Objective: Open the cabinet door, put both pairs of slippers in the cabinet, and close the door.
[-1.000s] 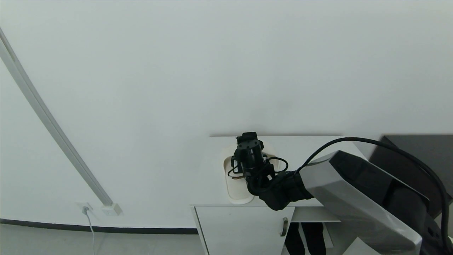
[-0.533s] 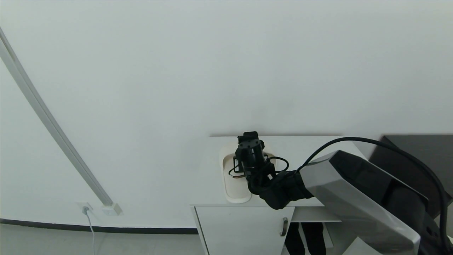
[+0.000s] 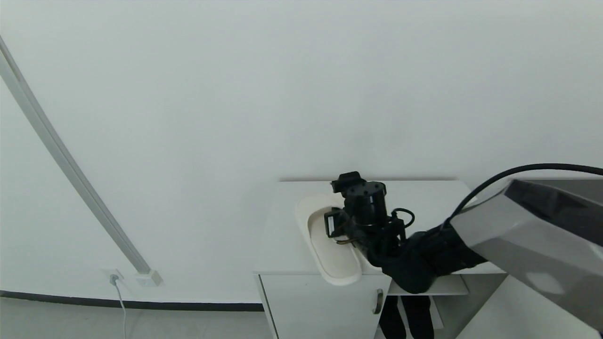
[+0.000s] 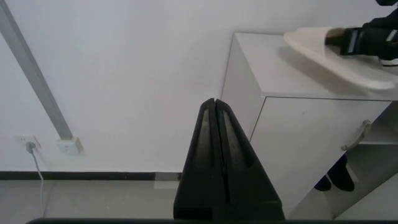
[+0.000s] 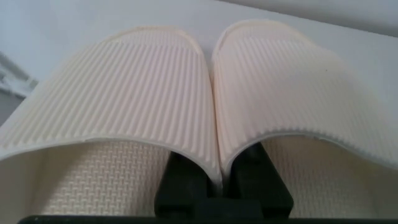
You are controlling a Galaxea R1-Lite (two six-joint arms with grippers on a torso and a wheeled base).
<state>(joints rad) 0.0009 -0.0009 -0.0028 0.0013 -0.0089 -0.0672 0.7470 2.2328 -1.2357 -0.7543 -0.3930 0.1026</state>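
The right arm is seen stretched in from the right over the top of the white cabinet [image 3: 282,235], its wrist bent down, with the right end effector [image 3: 340,230] set at the pair of cream ribbed slippers [image 3: 330,249]. In the right wrist view the end effector [image 5: 221,183] is clamped on the two inner strap walls, one dark finger [image 5: 186,180] tucked under each strap, so that both slippers are pinched side by side. The pair is held at the top's front, its near end jutting past the front edge; whether the soles touch the top cannot be told. The left end effector [image 4: 216,155] is held low and well apart from the cabinet, its fingers pressed flat together on nothing. Below the slippers a white door panel [image 3: 325,306] with a metal handle [image 3: 377,301] faces forward; just beside it an open compartment shows a dark pair of slippers [image 3: 407,315] under a shelf. On the wall to the left, a grey conduit strip [image 3: 61,160] is seen running down to a socket [image 3: 113,278].
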